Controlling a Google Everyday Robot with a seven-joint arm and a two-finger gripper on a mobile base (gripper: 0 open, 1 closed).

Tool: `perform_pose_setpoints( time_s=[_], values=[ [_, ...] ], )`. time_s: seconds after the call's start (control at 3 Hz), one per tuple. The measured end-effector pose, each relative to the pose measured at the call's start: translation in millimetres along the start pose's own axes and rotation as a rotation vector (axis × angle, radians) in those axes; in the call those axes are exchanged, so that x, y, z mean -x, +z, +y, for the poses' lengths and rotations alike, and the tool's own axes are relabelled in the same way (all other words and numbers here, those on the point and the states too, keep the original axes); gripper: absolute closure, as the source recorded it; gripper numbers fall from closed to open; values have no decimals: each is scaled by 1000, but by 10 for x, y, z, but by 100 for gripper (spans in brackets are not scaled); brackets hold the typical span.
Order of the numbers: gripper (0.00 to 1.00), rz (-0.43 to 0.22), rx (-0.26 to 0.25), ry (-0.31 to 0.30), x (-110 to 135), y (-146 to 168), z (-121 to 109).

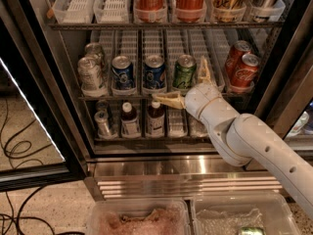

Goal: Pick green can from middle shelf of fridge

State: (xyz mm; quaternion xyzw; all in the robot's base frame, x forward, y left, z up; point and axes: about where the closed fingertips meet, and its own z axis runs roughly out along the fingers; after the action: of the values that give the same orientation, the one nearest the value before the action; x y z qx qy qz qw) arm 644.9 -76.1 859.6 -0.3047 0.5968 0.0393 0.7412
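The green can (184,72) stands upright at the front of the middle shelf (127,97) of the open fridge (29,58), to the right of two blue cans (137,72). My gripper (183,81) is open in front of the shelf. One tan finger (165,101) points left below the can, under the shelf's front edge. The other finger (205,70) points up just right of the can. Neither finger touches the can.
Silver cans (91,74) stand at the shelf's left, red cola cans (241,66) at its right. Tall cans, two of them red, stand in the rack above; small bottles (142,119) and cans stand in the rack below. Two clear bins (190,219) sit on the floor. The door (29,146) stands open at left.
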Motion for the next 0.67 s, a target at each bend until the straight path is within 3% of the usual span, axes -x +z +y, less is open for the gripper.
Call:
perform_pose_setpoints(
  time_s=[0.67],
  values=[
    [0, -11, -49, -12, 13, 45, -164]
  ],
)
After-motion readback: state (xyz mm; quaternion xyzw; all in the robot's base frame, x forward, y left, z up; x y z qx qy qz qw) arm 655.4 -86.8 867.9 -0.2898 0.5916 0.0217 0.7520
